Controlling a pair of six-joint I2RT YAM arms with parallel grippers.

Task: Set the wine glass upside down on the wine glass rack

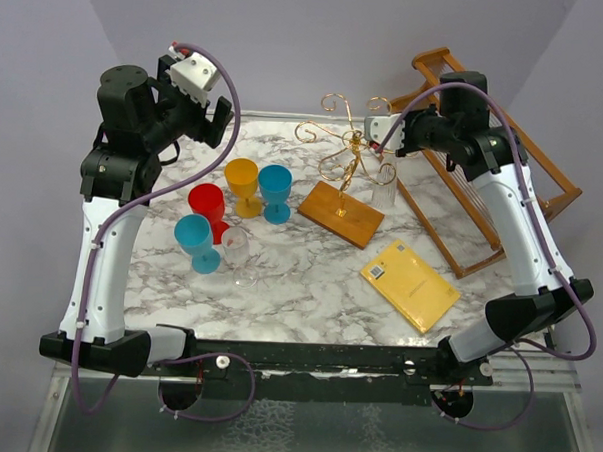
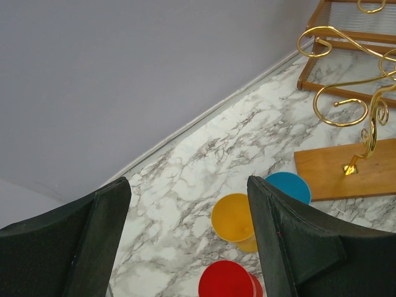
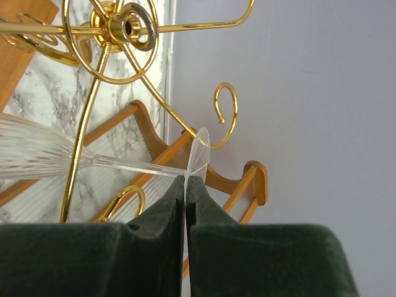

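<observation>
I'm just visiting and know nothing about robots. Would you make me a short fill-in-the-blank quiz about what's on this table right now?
1. The right gripper is pinching the clear wine glass by its flat ____.
2. The wine glass rack is made of ____-coloured wire.
3. The left gripper is open and holds ____.
4. The flat booklet near the table's front edge is ____.

Missing words: foot; gold; nothing; yellow

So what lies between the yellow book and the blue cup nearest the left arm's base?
In the top view, a clear wine glass stands between the yellow book and that blue cup, beside the cup; otherwise bare marble table.
</observation>
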